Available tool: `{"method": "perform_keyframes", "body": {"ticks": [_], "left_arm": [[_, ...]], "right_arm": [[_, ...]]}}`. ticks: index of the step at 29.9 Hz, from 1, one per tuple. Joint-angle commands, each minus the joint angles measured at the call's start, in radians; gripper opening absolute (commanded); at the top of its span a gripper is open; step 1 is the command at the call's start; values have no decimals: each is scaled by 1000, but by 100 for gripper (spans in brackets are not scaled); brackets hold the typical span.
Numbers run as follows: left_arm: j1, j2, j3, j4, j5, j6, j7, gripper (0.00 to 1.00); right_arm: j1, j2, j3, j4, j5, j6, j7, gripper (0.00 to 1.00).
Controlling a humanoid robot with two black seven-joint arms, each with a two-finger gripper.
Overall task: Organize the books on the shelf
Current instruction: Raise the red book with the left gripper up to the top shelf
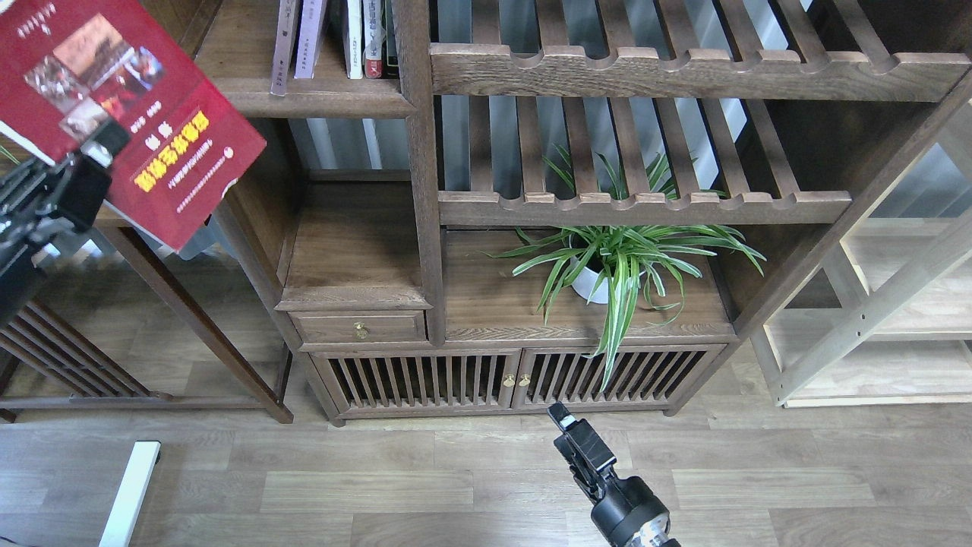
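Across most of the view, a large dark-brown wooden bookcase [425, 228] is seen from above, with slatted racks [683, 72] at upper right. At upper left, its solid dark-brown shelf board with a thick rounded lip [319, 97] already carries several upright books [334, 38], pale and thin-spined, with free space left beside them. A red paperback with small photos and a yellow title [144, 114] is held tilted in the air, left of that shelf and not yet on it, clamped by the left gripper [95, 156]. Shelving this book is judged still to be done. A potted spider plant [615, 262] occupies a lower compartment. Low in the view, the right gripper [566, 425] holds nothing; whether its fingers are parted cannot be told.
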Motion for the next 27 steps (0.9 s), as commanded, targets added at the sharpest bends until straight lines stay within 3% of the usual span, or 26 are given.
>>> {"method": "perform_keyframes", "body": {"ticks": [1,7,17,27], "left_arm": [[-53,5,13,36,1,0,0,0],[-101,31,16,79,3,0,0,0],[-142,202,63,98,0,0,0,0],[-302,299,151,217,35,0,0,0]], "right_arm": [[-1,0,0,0,0,0,0,99],[-1,0,5,0,0,0,0,99],[1,0,-3,0,0,0,0,99],[10,0,-3,2,-2,0,-2,99]]}}
